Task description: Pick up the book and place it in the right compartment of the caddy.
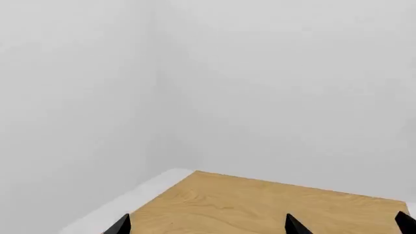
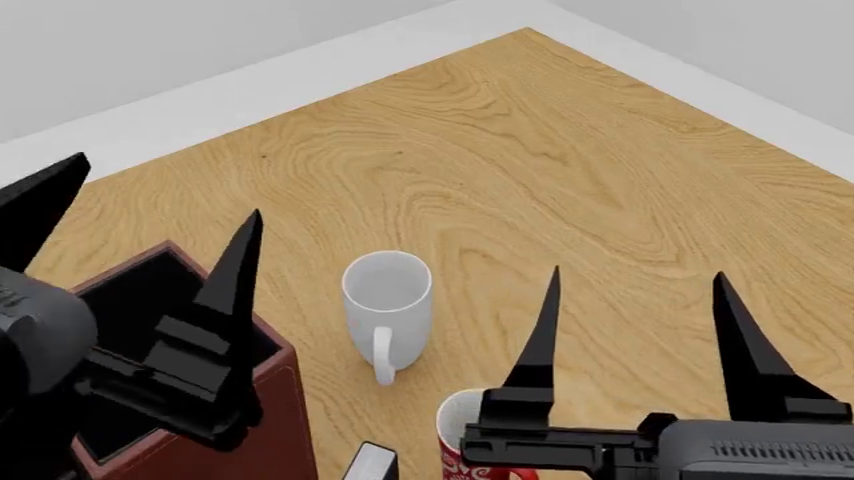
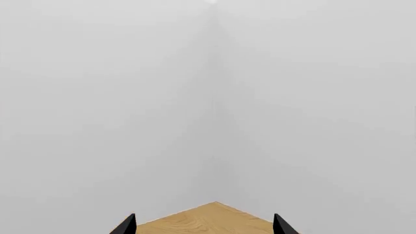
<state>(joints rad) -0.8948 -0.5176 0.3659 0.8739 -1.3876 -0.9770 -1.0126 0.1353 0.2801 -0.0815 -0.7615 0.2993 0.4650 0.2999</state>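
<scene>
In the head view only the top end of the black book [image 2: 372, 465], with a white page edge, shows at the bottom edge, between the caddy and a red mug. The reddish-brown caddy [image 2: 276, 420] stands at the lower left; one deep black-lined pocket [image 2: 138, 290] with raised walls shows, the rest is out of view. My left gripper [image 2: 167, 185] is open and empty above that pocket. My right gripper [image 2: 638, 272] is open and empty above the table, right of the mugs. Both wrist views show only fingertips [image 1: 120, 225] [image 3: 127, 225], bare table and wall.
A white mug [image 2: 387, 300] stands upright mid-table with its handle toward me. A red patterned mug [image 2: 457, 440] is partly hidden behind my right gripper. The wooden table [image 2: 534, 150] ends in a corner at the far side, with grey wall beyond.
</scene>
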